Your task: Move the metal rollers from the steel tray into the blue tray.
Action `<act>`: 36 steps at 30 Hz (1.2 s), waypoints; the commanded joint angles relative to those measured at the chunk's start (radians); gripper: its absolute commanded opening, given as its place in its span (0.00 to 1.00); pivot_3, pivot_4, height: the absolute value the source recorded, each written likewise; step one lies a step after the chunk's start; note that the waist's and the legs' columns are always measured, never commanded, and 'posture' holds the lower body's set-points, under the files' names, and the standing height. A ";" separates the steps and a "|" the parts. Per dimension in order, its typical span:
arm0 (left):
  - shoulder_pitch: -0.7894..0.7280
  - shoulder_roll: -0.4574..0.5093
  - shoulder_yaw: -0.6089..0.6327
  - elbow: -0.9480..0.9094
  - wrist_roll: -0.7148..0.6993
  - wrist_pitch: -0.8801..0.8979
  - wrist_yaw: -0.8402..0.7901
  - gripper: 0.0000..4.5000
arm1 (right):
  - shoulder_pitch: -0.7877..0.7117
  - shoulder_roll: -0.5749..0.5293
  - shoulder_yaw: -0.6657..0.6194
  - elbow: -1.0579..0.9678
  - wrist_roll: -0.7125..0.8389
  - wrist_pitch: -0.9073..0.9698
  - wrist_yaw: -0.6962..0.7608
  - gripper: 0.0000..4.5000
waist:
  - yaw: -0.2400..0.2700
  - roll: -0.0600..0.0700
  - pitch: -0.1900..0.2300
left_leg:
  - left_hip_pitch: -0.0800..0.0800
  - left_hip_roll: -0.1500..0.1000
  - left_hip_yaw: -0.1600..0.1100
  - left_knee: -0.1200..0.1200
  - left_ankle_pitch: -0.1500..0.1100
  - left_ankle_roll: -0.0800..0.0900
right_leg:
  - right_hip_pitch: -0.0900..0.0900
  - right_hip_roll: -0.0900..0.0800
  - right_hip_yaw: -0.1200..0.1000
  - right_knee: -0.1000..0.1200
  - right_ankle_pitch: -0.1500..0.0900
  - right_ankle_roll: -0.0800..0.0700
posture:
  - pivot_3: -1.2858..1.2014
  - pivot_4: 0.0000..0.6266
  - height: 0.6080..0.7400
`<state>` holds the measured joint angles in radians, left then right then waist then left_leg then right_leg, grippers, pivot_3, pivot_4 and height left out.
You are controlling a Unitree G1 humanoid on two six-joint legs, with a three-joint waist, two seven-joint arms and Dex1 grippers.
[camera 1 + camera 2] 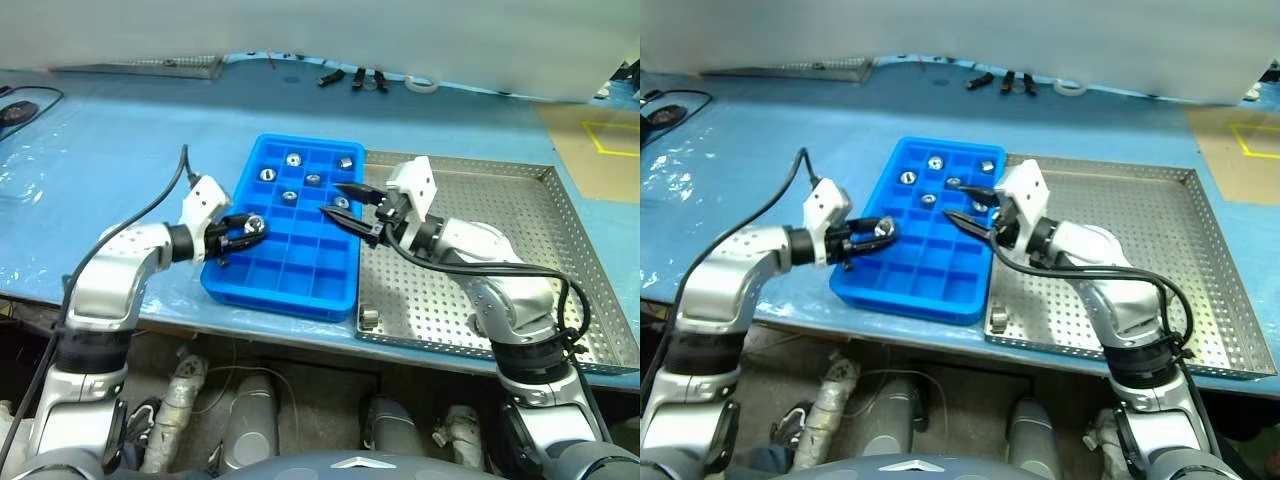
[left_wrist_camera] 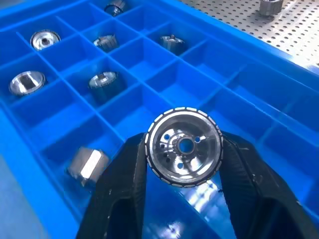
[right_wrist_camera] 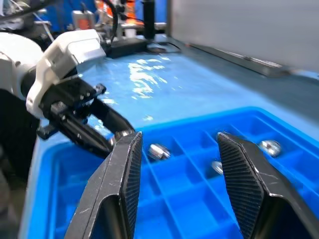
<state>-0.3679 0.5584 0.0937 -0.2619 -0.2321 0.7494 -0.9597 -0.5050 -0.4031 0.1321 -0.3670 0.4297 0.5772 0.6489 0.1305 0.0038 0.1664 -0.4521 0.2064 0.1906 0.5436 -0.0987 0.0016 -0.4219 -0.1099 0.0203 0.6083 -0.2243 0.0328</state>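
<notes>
Pale blue table sheet [image 1: 120, 160] under both trays. Left gripper [image 2: 183, 164] clamps one metal roller [image 2: 183, 148] over blue tray [image 1: 285, 268]. Right gripper [image 3: 177, 174] empty, jaws apart, above the tray. Two rollers remain in steel tray [image 1: 500, 230].

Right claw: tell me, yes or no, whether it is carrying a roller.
No. The right claw stands open with nothing between its fingers, over the blue tray; the left claw holds a roller.
</notes>
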 commanded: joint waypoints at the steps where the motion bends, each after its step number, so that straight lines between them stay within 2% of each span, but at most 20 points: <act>1: 0.049 0.019 0.046 -0.112 -0.054 0.041 0.052 0.38 | -0.048 -0.001 -0.005 0.002 -0.012 -0.006 -0.002 0.55 | 0.004 0.000 0.000 | 0.000 0.000 -0.001 -0.001 0.001 -0.002 | 0.000 0.000 -0.001 0.001 0.000 0.000 | 0.60 0.24 1.00; 13: 0.200 0.076 0.059 -0.143 -0.100 0.025 0.136 0.38 | -0.048 -0.016 0.001 0.051 -0.052 -0.021 0.031 0.55 | 0.019 0.000 0.000 | 0.000 0.000 -0.012 -0.004 0.004 -0.007 | -0.001 0.003 -0.002 0.000 0.000 0.000 | 0.60 0.24 1.00; 22: 0.227 0.096 0.017 -0.108 -0.116 -0.009 0.151 0.38 | -0.036 -0.023 -0.006 0.022 -0.054 -0.005 0.020 0.55 | 0.018 0.000 0.000 | 0.001 0.000 -0.011 -0.004 0.005 -0.007 | -0.001 0.003 -0.002 0.002 0.000 -0.001 | 0.59 0.24 1.00; 30: 0.197 0.126 0.031 -0.052 -0.128 -0.042 0.155 0.95 | -0.039 -0.023 -0.015 0.000 -0.049 0.015 0.004 0.55 | 0.011 0.000 0.000 | 0.005 0.000 -0.012 -0.004 0.006 -0.009 | -0.001 0.004 0.001 0.005 0.000 -0.001 | 0.58 0.24 1.00; 34: 0.165 0.115 0.018 -0.063 -0.154 -0.033 0.163 0.95 | -0.037 -0.024 -0.018 -0.012 -0.048 0.021 -0.007 0.55 | 0.004 0.000 0.000 | 0.006 0.000 -0.011 -0.004 0.006 -0.010 | -0.001 0.004 0.001 0.007 0.000 0.000 | 0.57 0.24 1.00; 36: 0.098 0.080 0.002 -0.049 -0.169 -0.022 0.183 0.95 | -0.035 -0.030 -0.028 -0.026 -0.046 0.029 -0.017 0.55 | 0.006 0.000 0.000 | 0.006 0.000 -0.012 -0.004 0.006 -0.010 | -0.001 0.004 0.001 0.008 0.000 0.000 | 0.56 0.24 1.00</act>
<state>-0.2222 0.6530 0.1005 -0.2996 -0.3770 0.7226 -0.7931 -0.5330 -0.4281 0.1323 -0.3364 0.3737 0.6058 0.6396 0.1364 0.0036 0.1661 -0.4465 0.2057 0.1794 0.5396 -0.0926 -0.0082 -0.4226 -0.1064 0.0210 0.6164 -0.2243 0.0325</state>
